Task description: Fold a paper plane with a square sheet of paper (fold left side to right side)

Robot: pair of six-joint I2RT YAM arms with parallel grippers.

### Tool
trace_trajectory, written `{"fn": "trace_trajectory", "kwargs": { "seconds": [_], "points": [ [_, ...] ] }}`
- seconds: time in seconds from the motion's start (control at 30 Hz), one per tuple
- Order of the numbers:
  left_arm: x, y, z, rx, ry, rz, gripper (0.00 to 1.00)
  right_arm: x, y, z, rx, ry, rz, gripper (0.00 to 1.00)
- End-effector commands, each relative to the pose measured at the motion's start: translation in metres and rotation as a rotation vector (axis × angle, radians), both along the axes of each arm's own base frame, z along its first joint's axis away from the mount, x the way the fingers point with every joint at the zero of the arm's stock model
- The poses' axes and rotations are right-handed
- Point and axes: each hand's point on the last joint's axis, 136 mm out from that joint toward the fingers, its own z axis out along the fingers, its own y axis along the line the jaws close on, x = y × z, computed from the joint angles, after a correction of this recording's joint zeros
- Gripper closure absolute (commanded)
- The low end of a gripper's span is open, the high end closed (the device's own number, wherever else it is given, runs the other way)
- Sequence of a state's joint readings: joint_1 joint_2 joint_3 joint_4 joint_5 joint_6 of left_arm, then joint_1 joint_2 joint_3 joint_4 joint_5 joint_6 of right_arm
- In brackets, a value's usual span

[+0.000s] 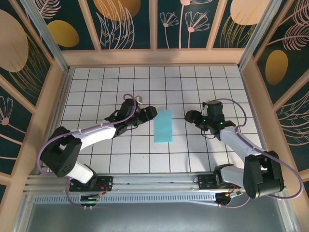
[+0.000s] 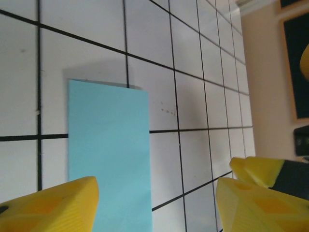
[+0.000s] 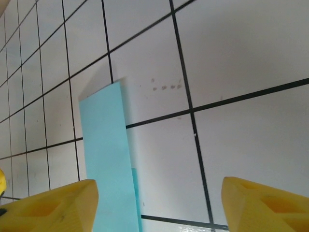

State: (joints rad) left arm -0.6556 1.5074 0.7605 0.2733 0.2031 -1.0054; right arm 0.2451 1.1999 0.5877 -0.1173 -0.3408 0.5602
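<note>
Arms angled inward; left gripper fingers apart, right gripper fingers apart.

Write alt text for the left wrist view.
A teal-blue sheet of paper, now a narrow rectangle, lies flat on a white table with black grid lines. The left gripper shows two yellow fingers at the bottom corners, spread apart and gripping nothing.

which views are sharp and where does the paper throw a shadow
Top external: even light, sharp throughout, hardly any shadow under the paper. Left wrist: grid and paper crisp, soft grey shadow past its far edge, yellow fingers soft. Right wrist: pale shadow along the paper's right edge, yellow fingers blurred too.
</note>
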Motion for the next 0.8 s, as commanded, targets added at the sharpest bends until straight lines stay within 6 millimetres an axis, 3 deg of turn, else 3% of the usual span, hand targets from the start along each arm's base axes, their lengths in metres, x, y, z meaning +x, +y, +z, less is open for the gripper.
{"fn": "trace_trajectory", "kwargs": {
  "seconds": [0.0, 0.23, 0.6, 0.77],
  "points": [
    [0.006, 0.015, 0.01, -0.145, 0.014, 0.097, 0.33, 0.008, 0.023, 0.013, 0.061, -0.026, 0.072, 0.37],
    [0.0, 0.041, -0.018, -0.119, 0.089, 0.178, 0.3, 0.002, 0.055, -0.005, 0.084, 0.042, 0.185, 0.5],
    [-0.002, 0.046, -0.021, -0.074, 0.091, 0.172, 0.31, -0.003, 0.086, -0.027, 0.096, 0.111, 0.258, 0.63],
    [-0.004, 0.047, -0.023, -0.068, 0.094, 0.17, 0.31, -0.004, 0.089, -0.032, 0.098, 0.127, 0.26, 0.75]
  ]
}}
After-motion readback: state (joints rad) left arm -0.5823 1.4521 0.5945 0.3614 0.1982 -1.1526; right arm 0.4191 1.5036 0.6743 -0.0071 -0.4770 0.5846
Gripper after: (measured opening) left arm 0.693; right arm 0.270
